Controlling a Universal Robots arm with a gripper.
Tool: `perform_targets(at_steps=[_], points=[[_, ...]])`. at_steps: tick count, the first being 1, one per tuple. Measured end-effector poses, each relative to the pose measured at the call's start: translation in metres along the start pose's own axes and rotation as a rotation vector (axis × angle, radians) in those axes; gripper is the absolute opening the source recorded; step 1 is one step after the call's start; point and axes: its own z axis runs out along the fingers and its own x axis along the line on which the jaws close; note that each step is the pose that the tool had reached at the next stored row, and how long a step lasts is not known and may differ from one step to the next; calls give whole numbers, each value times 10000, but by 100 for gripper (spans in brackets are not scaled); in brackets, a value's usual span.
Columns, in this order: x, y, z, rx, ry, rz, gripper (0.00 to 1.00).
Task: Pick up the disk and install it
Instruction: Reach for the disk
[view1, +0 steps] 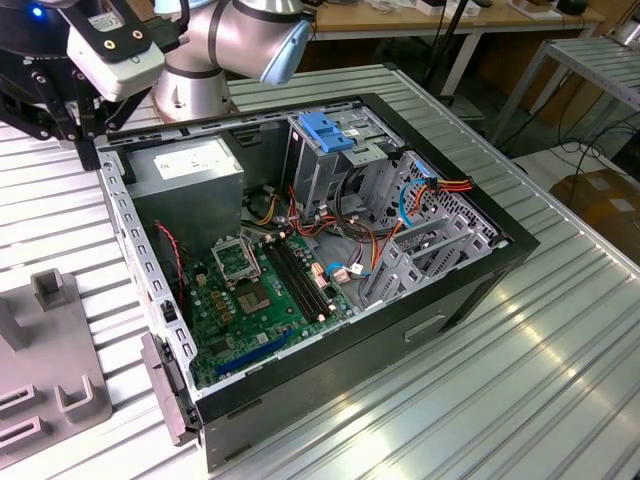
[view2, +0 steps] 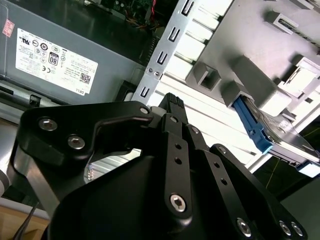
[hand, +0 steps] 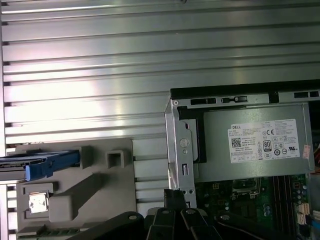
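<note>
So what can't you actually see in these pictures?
Disk, first wrist view: cut off by the picture's edge; just one blue-railed end shows.
Disk, second wrist view: the grey holder covers one end, and the picture's edge cuts off the other.
Drive cage, exterior view: its metal walls and blue latch hide the slots inside.
</note>
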Motion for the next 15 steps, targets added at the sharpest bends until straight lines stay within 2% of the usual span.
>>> perform_targets(at_steps=[4, 13, 15], points=[[76, 46, 0, 0, 1, -1, 10], [364, 57, -5, 0, 0, 0, 10], [452, 55, -6, 0, -1, 0, 10]])
